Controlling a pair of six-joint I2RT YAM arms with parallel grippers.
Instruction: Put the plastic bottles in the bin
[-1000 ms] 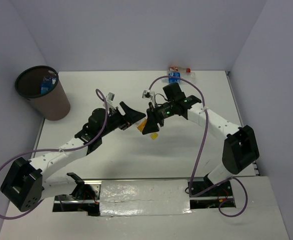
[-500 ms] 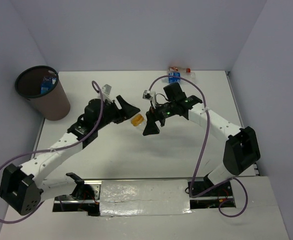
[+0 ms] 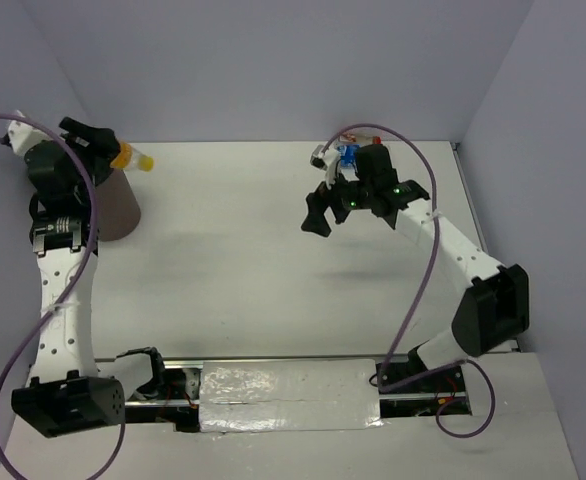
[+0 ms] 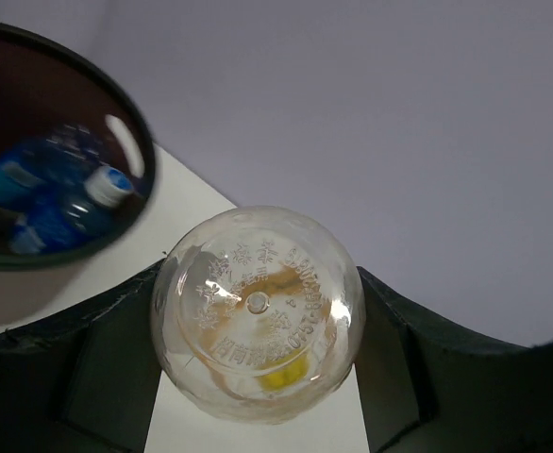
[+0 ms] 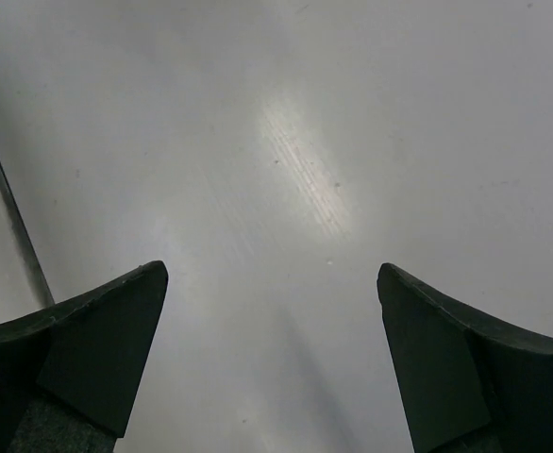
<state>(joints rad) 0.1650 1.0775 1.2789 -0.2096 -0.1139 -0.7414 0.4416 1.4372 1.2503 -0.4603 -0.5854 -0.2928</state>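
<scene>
Finds the left gripper [image 3: 111, 152] raised at the far left corner of the table [image 3: 233, 260], pinching the orange-labelled bottle [image 3: 133, 157] by its lower body. Sees, from the left wrist, the bottle's clear round base facing the camera, with a dark finger [image 4: 107, 368] pressed against each side of it. Notes the bottle held off the table, lying roughly level, yellow cap [image 3: 147, 160] pointing away from the arm toward the middle of the table. Places it just beside the bin [image 3: 121, 205], near the black rim [image 4: 142, 156], not inside. Cannot tell from either view whether any part of it overhangs the opening.

Records the bin standing upright in the far left corner, largely hidden behind the left arm in the overhead view. Sees blue-labelled bottles [image 4: 41, 203] lying in its dark interior, one with a pale cap [image 4: 111, 184]. Cannot fix their number through the blur.

Finds the right gripper [image 3: 318, 210] up off the table slightly right of the middle, fingers spread wide, holding nothing. Sees, from the right wrist, white tabletop between the two fingers [image 5: 88, 349]. Notes a further bottle [image 3: 349, 153], blue-labelled, at the far edge of the table by the wall, just behind the right arm and partly covered by it, well apart from the bin.
</scene>
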